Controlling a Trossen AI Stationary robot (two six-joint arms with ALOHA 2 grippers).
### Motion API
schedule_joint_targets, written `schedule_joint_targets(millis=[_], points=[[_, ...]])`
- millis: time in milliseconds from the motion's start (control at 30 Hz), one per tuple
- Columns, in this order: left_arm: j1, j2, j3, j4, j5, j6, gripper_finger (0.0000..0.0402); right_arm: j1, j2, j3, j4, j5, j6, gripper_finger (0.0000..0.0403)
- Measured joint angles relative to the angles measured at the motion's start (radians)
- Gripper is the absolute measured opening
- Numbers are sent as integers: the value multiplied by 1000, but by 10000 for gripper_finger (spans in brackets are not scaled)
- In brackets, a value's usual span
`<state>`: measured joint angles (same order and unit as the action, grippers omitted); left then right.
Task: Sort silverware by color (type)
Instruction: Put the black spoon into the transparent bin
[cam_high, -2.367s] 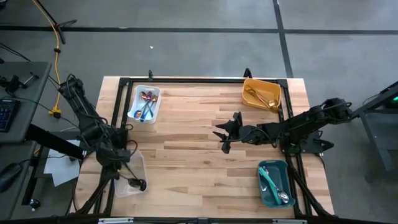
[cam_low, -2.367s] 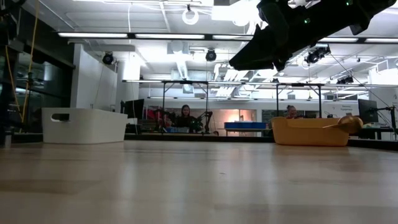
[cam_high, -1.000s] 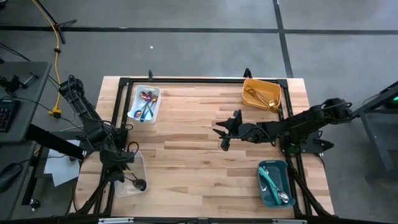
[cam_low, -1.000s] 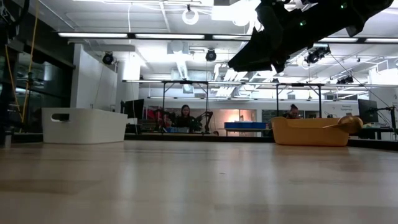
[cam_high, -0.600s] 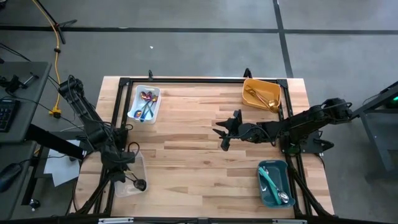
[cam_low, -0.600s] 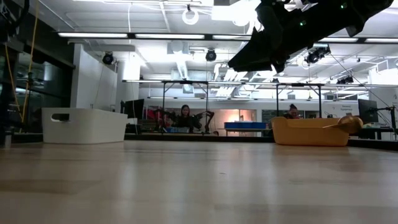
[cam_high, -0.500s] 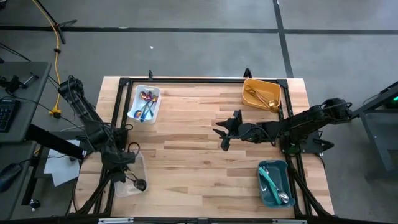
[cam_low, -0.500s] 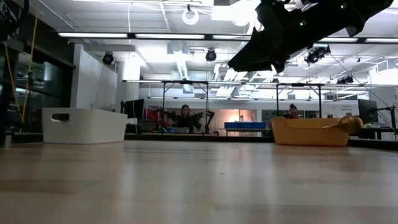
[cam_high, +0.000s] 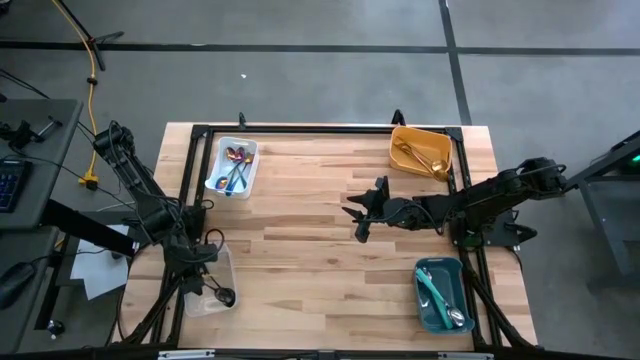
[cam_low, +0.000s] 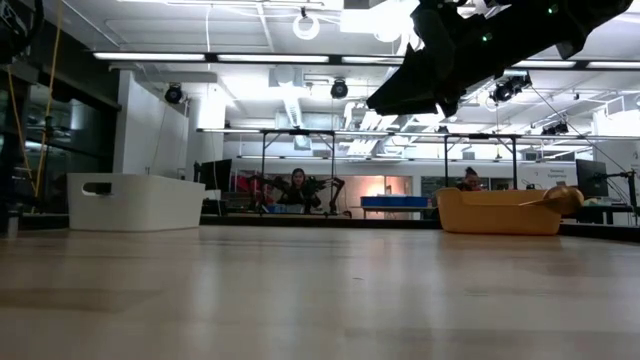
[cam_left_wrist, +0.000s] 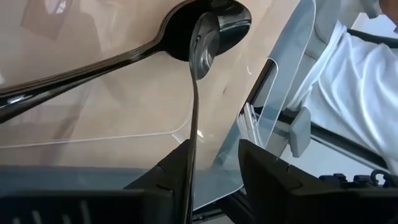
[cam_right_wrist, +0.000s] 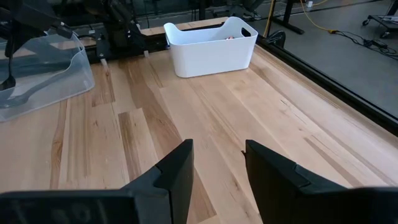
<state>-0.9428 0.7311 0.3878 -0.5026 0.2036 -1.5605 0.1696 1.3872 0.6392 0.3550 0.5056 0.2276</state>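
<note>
1. Over the clear bin (cam_high: 210, 280) at the counter's (cam_high: 320, 250) left front corner, the left pincer (cam_left_wrist: 213, 163) stands spread; a black spoon (cam_left_wrist: 198, 87) runs between its fingers.
2. Mid-counter, the right pincer (cam_right_wrist: 217, 163) hangs spread, gripping nothing.

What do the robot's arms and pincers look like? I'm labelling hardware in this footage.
Both arms are dark, jointed and slim. The left arm trails black cables. The right arm ends in the right pincer with two flat black fingers. The left pincer has matching dark fingers.

No readable text or labels
</note>
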Motion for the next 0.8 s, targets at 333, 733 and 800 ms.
schedule_joint_targets(millis=[333, 733, 800], points=[[0, -2, 1, 45, -42, 54, 131, 0, 0, 0, 0, 0, 0, 140], [-1, 19, 2, 9, -213, 272, 131, 0, 0, 0, 0, 0, 0, 140], [-1, 26, 2, 12, -246, 297, 131, 0, 0, 0, 0, 0, 0, 140]])
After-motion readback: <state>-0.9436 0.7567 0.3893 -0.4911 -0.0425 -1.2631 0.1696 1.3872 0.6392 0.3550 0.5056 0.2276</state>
